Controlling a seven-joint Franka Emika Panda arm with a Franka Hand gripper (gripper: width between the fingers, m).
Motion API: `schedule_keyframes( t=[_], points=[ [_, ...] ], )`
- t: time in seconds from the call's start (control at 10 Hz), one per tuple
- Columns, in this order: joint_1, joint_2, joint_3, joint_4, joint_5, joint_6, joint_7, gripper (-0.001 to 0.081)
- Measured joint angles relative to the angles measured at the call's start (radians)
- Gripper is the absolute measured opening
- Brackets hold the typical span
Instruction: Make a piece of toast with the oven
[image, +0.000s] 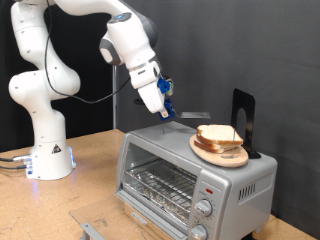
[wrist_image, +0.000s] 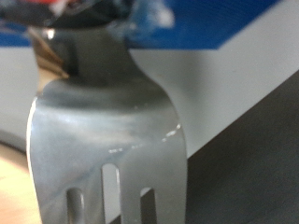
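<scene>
- My gripper (image: 168, 103) hangs above the oven's top, toward the exterior view's left of the plate, with the arm reaching down from the exterior view's upper left.
- In the wrist view a metal spatula (wrist_image: 107, 140) fills the frame, its handle running up between my blue fingers (wrist_image: 215, 19), so I am closed on the spatula with its blade pointing away from my hand.
- In the exterior view the spatula's dark end (image: 192, 116) reaches toward the bread without clearly touching it; I cannot tell if there is contact.
- Two slices of bread lie on a round wooden plate (image: 217, 155), which sits on top of the oven (image: 190, 175).
- The oven's glass door is folded down open, and the wire rack is exposed.
- A black stand (image: 243, 120) is upright just behind the plate.
- The oven sits on a wooden table (image: 60, 205).
</scene>
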Motion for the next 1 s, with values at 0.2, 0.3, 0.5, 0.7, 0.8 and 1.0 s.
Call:
schedule_keyframes(
  t=[0.2,0.3,0.5,0.7,0.8,1.0],
  points=[
    [-0.01,-0.076,-0.048,-0.064,0.032,0.021,-0.027,0.04],
    [-0.027,-0.112,-0.07,-0.095,0.032,0.027,-0.028,0.04],
    [-0.075,-0.15,-0.097,-0.147,0.033,0.12,-0.026,0.04],
    [-0.141,-0.127,-0.12,-0.151,0.031,0.174,-0.03,0.04],
    [-0.159,-0.107,-0.148,-0.145,0.031,0.183,-0.055,0.04],
    [-0.169,-0.062,-0.221,-0.122,0.033,0.163,-0.135,0.04]
  ],
)
